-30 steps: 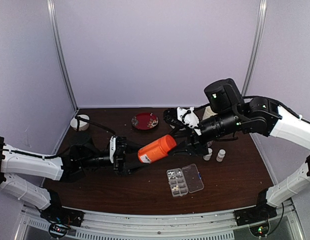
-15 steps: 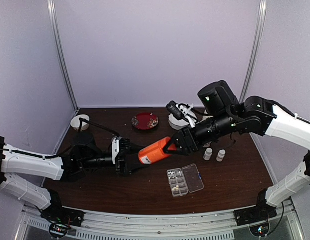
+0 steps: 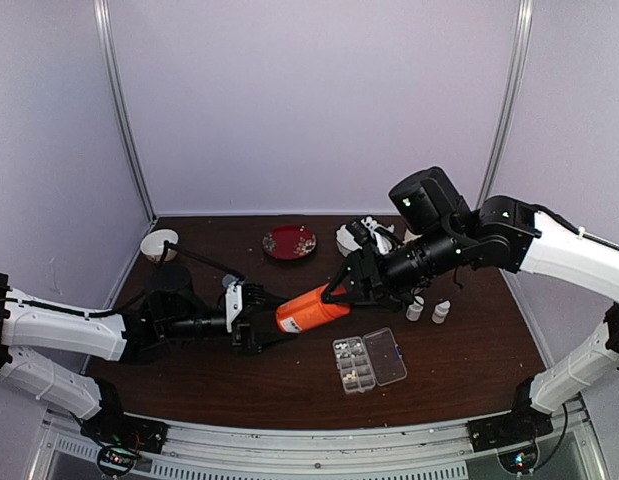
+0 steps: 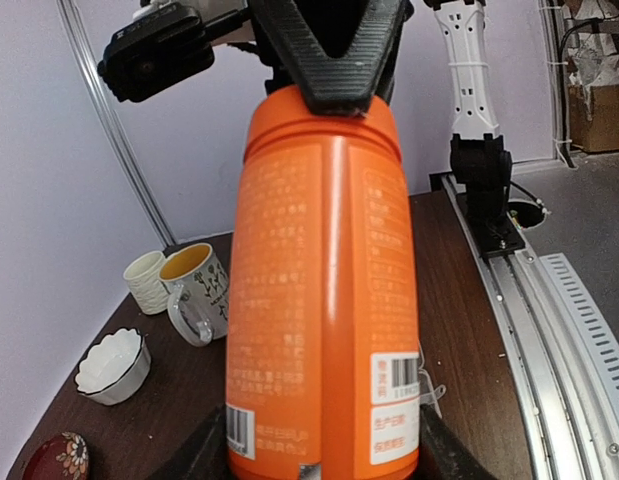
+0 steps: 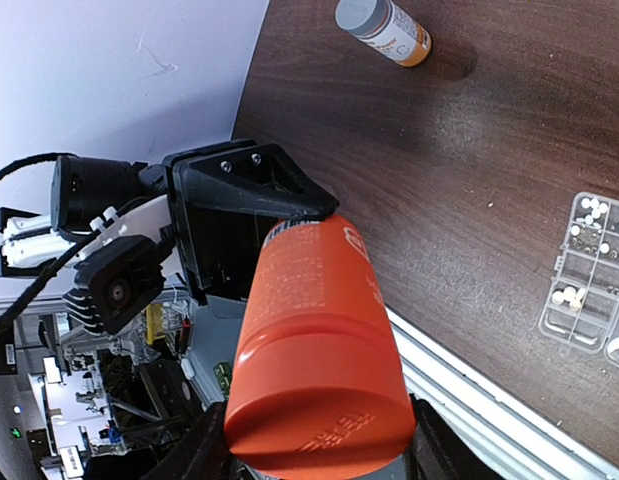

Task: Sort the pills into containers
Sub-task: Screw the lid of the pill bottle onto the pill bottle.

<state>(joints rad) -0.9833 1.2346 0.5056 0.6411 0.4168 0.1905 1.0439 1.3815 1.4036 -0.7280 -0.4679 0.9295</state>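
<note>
A big orange bottle hangs level above the table between both arms. My left gripper is shut on its base, jaws on either side in the left wrist view. My right gripper is shut on the bottle's orange cap, with a finger pressed across the cap end. The containers, compartments of a clear pill box with its lid lying open, sit on the table below the bottle. Whitish pills lie in some compartments of the pill box.
Two small white bottles stand right of the box. A grey-capped orange bottle stands on the table. A red plate, a white bowl and mugs line the back. Table's near rail.
The right arm has moved slightly lower with its wrist turning, and the bottle's cap end has come down from its upward tilt. The left gripper has kept its hold.
</note>
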